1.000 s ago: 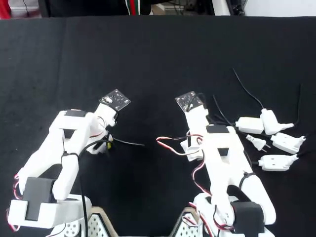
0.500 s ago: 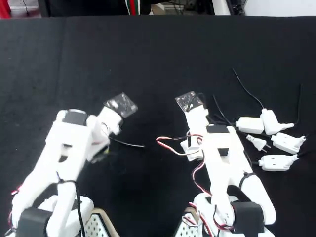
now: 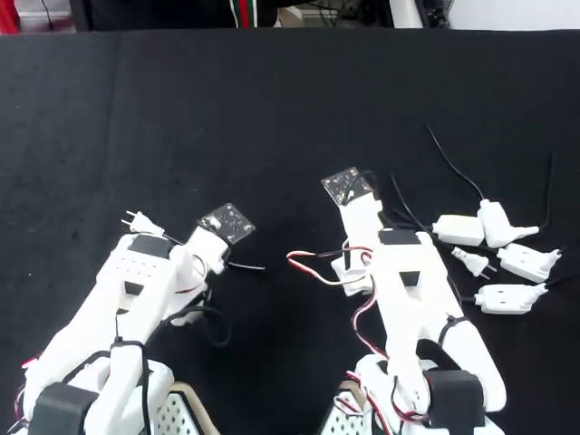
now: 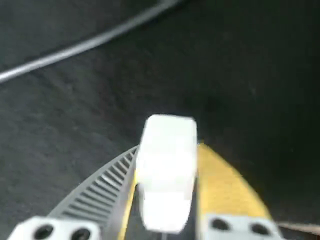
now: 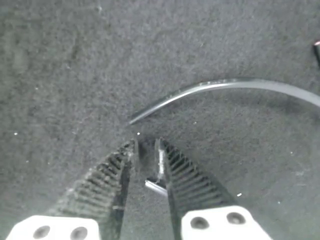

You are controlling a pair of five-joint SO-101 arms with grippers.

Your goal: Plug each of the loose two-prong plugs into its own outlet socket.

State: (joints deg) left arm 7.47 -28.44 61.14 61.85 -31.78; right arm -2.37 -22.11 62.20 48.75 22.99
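Low in the left of the high view lies the left arm (image 3: 127, 299). In its wrist view the left gripper (image 4: 167, 149) is clamped on a white piece (image 4: 166, 175), which sits between the grey ribbed finger (image 4: 107, 185) and the yellow one (image 4: 225, 185). What that piece is cannot be told. A thin cable (image 4: 85, 45) crosses the black cloth beyond it.

Low and right of centre lies the right arm (image 3: 408, 290). The right gripper (image 5: 145, 146) is down at the cloth, its jaws almost together with a narrow gap and nothing held. The cut end of a dark cable (image 5: 225, 85) lies just past the tips.

A small two-prong plug (image 3: 142, 221) shows at the left arm's upper edge, left of centre, prongs pointing to the left of the frame. I cannot tell whether it touches the arm.

At the right edge, mid-height, four white outlet blocks cluster close together: one (image 3: 458, 229) and another (image 3: 497, 222) above, a third (image 3: 526, 261) and a fourth (image 3: 503, 297) below. A second loose plug (image 3: 471, 262) lies among them. Black leads run from the cluster up the table (image 3: 290, 91).
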